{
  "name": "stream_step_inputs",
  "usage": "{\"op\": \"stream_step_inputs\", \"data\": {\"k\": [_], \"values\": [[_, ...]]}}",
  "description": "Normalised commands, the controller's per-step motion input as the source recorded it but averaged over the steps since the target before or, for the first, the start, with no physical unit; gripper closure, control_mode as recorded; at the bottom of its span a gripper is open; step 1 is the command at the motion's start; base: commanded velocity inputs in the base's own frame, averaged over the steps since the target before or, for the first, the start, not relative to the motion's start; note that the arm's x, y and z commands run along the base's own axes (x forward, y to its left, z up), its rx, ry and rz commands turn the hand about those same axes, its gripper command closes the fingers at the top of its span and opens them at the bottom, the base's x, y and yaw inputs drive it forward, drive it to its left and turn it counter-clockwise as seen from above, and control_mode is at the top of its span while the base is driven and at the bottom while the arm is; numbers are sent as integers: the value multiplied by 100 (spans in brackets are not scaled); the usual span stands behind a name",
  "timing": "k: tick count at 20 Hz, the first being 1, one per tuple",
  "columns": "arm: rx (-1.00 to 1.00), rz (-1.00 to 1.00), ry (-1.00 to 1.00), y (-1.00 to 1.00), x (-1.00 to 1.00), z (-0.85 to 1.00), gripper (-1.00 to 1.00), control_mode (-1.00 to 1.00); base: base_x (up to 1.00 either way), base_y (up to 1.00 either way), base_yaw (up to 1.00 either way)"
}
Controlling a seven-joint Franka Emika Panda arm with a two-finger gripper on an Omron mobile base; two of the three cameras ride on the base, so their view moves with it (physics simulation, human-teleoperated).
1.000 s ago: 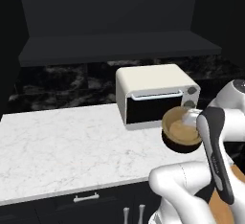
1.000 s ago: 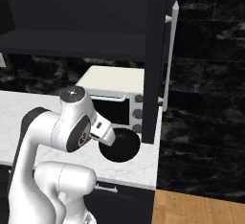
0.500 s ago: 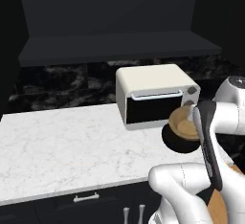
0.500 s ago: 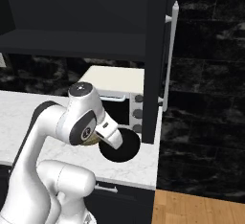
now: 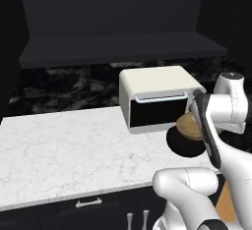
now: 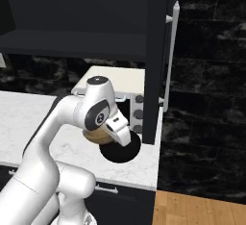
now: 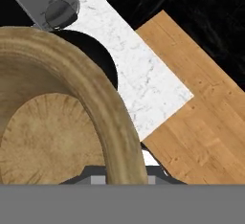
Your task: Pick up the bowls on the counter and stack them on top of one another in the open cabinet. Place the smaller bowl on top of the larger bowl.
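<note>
Wood grain crowds the left half of our hand view: the smaller bowl (image 7: 57, 117), tan with a lighter inside, sits right against the camera, its thick rim arching from the upper left down to the bottom centre. We cannot see our fingertips there, so we cannot tell for certain how the gripper is set, though the bowl hangs lifted with the hand, clear of the counter.

Just behind that rim, in the upper middle of the hand view, we see a dark crescent of the larger bowl (image 7: 98, 58) resting on the counter (image 7: 139, 84). Beyond the slab's corner, a wooden floor (image 7: 201, 113) spreads across the right side.

In the left base view, the tan bowl (image 5: 189, 126) appears at centre right, tucked against our white arm (image 5: 219, 121) and hovering just above the black bowl (image 5: 184, 145). In the right base view, the tan bowl (image 6: 98, 135) peeks out below our wrist at centre, with the black bowl (image 6: 120, 149) beneath it near the counter's right end.

Farther back stands a cream toaster oven (image 5: 157, 96), just beside the black bowl. Farthest, across the top of the left base view, the open cabinet (image 5: 123, 47) shows its flat dark bottom board.
</note>
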Motion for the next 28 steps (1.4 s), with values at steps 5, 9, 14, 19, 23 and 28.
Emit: {"op": "stream_step_inputs", "data": {"k": [5,9,14,19,23,28], "values": [[0,0,3,-9,28,-67,100,-100,0,0,0],[0,0,1,0,41,-58,100,-100,0,0,0],[0,0,2,0,42,-20,100,-100,0,0,0],[0,0,2,0,22,-18,100,-100,0,0,0],[0,0,1,-15,3,-23,100,-100,0,0,0],[0,0,0,-36,0,-25,100,-100,0,0,0]]}}
